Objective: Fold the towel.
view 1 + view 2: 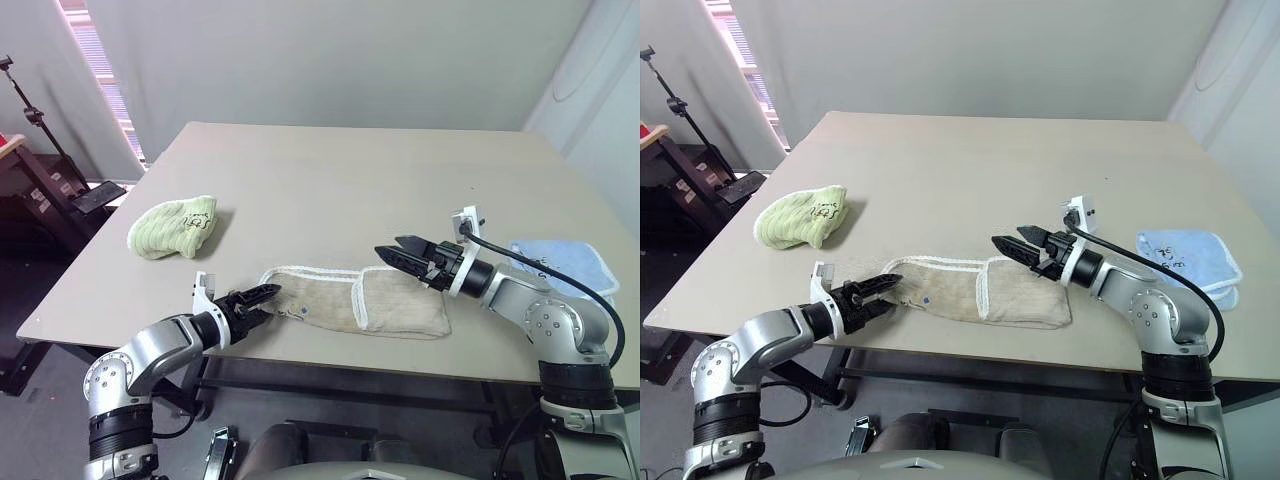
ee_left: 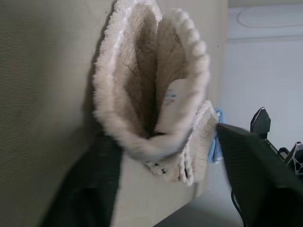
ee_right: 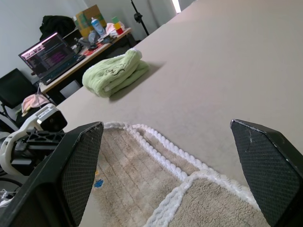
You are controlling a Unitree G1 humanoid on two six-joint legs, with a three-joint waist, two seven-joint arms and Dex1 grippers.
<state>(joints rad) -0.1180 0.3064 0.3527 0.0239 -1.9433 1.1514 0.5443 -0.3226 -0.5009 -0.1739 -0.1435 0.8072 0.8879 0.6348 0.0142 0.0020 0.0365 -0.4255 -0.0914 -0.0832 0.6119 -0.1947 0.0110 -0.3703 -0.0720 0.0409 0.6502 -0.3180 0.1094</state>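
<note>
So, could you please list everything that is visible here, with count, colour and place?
towel: one, beige with white corded edge, partly folded, near front edge of table.
green cloth: one, light green, folded, table's left side.
blue cloth: one, light blue, table's right side.
table: one, tan.
laptop: one, dark, on a side desk.
left claw: one, black, at the towel's left end, fingers either side of it.
right claw: one, black, open above the towel's right part.

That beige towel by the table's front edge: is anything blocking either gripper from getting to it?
Nothing visible is. The left gripper is already at the towel's left end, and the right gripper hangs open just above its right part. The green cloth and blue cloth lie well off to the sides.
</note>
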